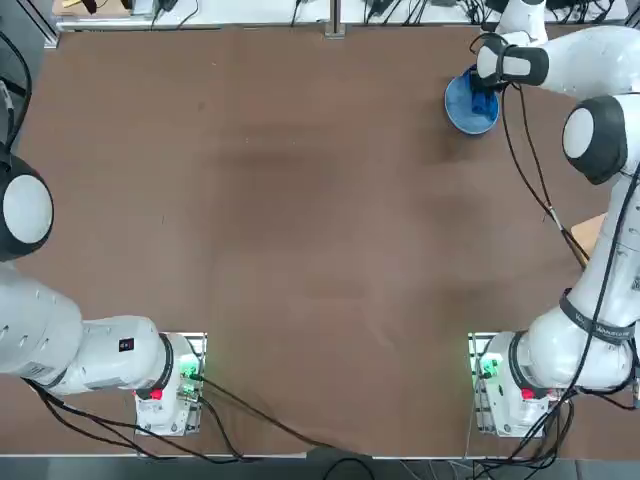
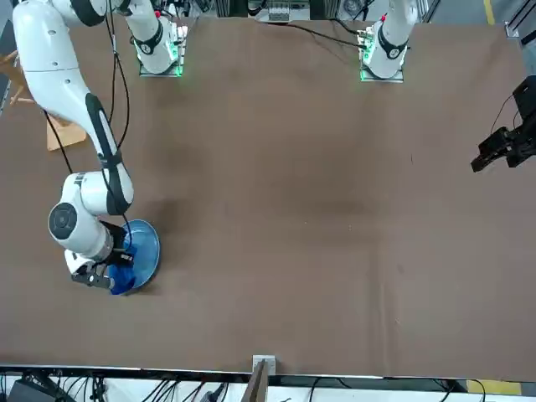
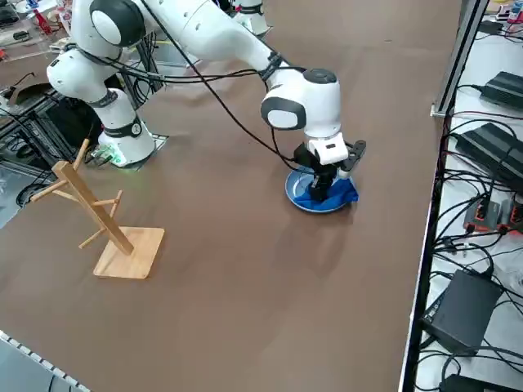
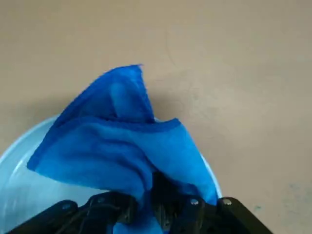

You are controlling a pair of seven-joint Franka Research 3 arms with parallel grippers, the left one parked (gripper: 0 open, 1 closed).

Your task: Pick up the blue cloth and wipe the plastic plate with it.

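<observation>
Blue cloth (image 4: 122,146): bunched in folds, pinched at one end, lying on the plastic plate; one loose corner reaches past the rim over the brown surface.
Cloth's long axis: in the wrist view it runs from the pinched end away from the fingers toward the free corner, which stands up slightly.
Right gripper (image 3: 324,186): closed tight on the blue cloth, pointing down over the plate; whether the fingertips touch the plate cannot be told.
Plastic plate (image 1: 460,108): flat on the surface, at the far right corner region in the top view, partly covered by cloth and wrist.
Surface (image 1: 300,220): brown.
Wooden rack (image 3: 102,216): upright, well apart from the plate.
</observation>
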